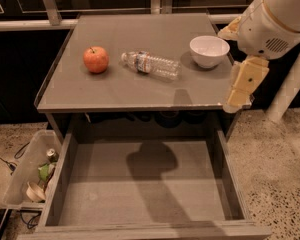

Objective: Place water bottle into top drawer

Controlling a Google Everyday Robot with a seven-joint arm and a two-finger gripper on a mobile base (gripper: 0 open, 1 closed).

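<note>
On the table point(115, 91): apple point(96, 59) at left, water bottle point(151, 65) lying on its side in the middle just right of it, bowl point(209, 51) at right and a bit further back, all three apart from one another. Top drawer point(105, 199) stands pulled out below the table's front edge, and a bin point(20, 170) sits on the floor just beside the drawer's left wall, with bits of trash in it. My gripper point(240, 86) hangs at the table's right front corner, right of the bottle, in front of the bowl.
</note>
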